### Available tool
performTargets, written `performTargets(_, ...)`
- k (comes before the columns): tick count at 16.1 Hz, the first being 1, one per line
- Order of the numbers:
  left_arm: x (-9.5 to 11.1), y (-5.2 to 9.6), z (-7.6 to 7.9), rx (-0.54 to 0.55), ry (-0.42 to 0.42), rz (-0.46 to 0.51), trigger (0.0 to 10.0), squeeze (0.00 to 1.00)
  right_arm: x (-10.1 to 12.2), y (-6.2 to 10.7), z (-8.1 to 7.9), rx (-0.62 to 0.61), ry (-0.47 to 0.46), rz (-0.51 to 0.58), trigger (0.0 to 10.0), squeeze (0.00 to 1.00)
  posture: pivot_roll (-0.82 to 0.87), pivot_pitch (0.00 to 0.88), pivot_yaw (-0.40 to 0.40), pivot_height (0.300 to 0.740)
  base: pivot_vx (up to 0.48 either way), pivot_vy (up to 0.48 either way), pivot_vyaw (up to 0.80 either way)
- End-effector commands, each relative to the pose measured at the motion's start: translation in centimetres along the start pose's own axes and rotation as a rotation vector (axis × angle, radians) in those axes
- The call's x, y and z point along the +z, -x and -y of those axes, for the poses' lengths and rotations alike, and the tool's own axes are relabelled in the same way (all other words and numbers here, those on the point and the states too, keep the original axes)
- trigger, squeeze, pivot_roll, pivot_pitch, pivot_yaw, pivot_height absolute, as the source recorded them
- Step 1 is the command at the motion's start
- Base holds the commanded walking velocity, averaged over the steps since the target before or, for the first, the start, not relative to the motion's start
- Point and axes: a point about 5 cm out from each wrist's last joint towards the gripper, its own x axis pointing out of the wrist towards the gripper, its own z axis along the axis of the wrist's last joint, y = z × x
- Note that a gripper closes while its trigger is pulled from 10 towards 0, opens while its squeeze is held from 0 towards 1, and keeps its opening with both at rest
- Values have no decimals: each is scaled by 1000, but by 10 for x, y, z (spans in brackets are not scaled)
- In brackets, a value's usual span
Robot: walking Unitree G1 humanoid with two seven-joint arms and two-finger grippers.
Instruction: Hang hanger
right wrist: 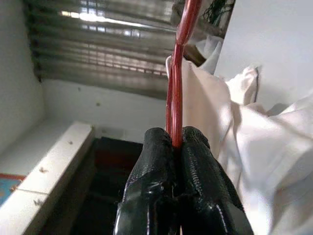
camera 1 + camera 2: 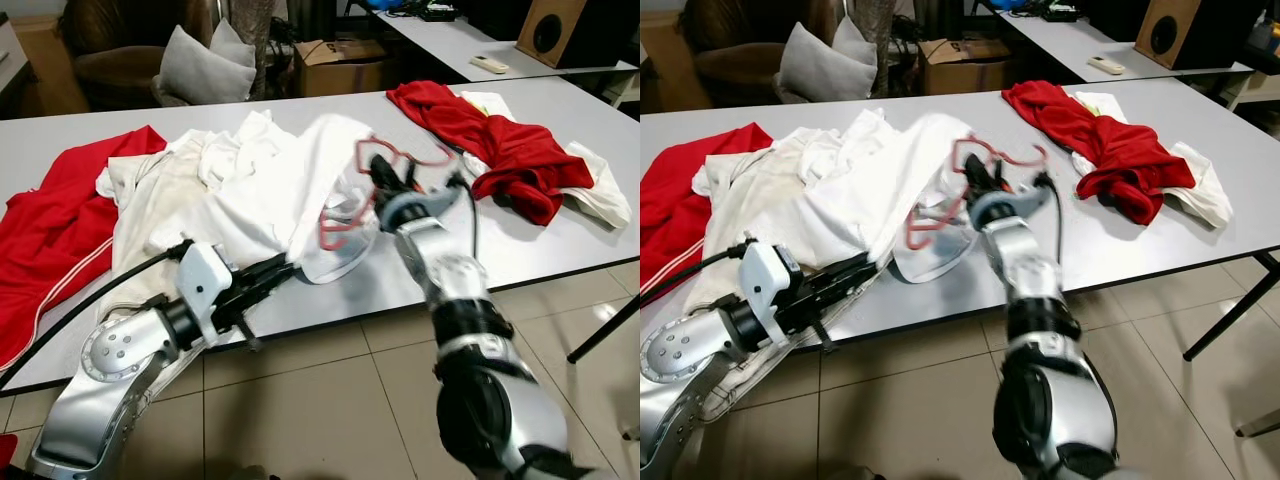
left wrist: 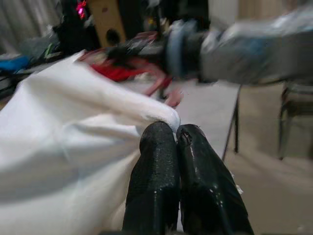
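Right gripper (image 2: 381,176) clamped on the thin red wire-like plastic hanger (image 2: 400,160), holding it lifted just above the grey desk (image 2: 520,250), with the crumpled white cotton shirt (image 2: 270,190) draped against its lower loop. Left gripper (image 2: 285,268) pinched tight on the hem of that shirt, close below and beside the hanger. Judged early to midway: hanger grasped and partly in the garment, not yet seated in the shoulders, and no rail or hook to hang it on anywhere near either gripper.
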Motion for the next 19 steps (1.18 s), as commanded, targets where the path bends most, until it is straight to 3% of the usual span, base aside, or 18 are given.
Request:
performTargets(1, 13, -4, 6, -68, 33, 58, 0, 0, -37, -11, -15, 29, -48, -49, 10000, 0, 178, 0, -2, 740, 0, 0, 0)
performTargets(3, 17, -6, 15, -135, 79, 67, 0, 0, -36, -14, -14, 6, -77, -29, 10000, 0, 187, 0, -8, 740, 0, 0, 0)
performTargets(7, 11, -10, 25, -219, 71, 8, 0, 0, -37, -18, -18, 10, -134, -16, 10000, 0, 194, 0, -16, 740, 0, 0, 0)
performTargets(9, 14, -24, 30, -261, 76, 24, 0, 0, -43, -20, -18, -1, -115, -33, 10000, 0, 198, 0, -18, 740, 0, 0, 0)
performTargets(10, 19, -39, 33, -272, 71, 59, 0, 0, -48, -20, -17, -8, -102, -48, 10000, 0, 196, 0, -18, 740, 0, 0, 0)
performTargets(11, 20, -45, 34, -266, 61, 71, 1490, 0, -49, -20, -17, -9, -95, -53, 10000, 0, 196, 0, -18, 740, 0, 0, 0)
performTargets(12, 19, -57, 35, -248, 50, 81, 1490, 0, -52, -20, -19, 0, -77, -70, 10000, 0, 192, 0, -14, 740, 0, 0, 0)
performTargets(13, -1, -62, 39, -244, -13, -36, 10000, 0, -52, -21, -24, 45, -23, -87, 10000, 0, 174, 0, -3, 740, 0, 0, 0)
performTargets(14, -10, -59, 41, -270, -30, -93, 10000, 0, -51, -21, -28, 82, -29, -84, 10000, 0, 166, 0, 3, 740, 0, 0, 0)
performTargets(15, -15, -55, 35, -240, -54, -135, 10000, 1000, -45, -21, -31, 109, -82, -57, 10000, 0, 161, 0, 7, 740, 0, 0, 0)
performTargets(19, -29, -42, 26, -244, -116, -233, 10000, 1000, -31, -21, -34, 149, -137, -37, 10000, 0, 147, 0, 13, 740, 0, 0, 0)
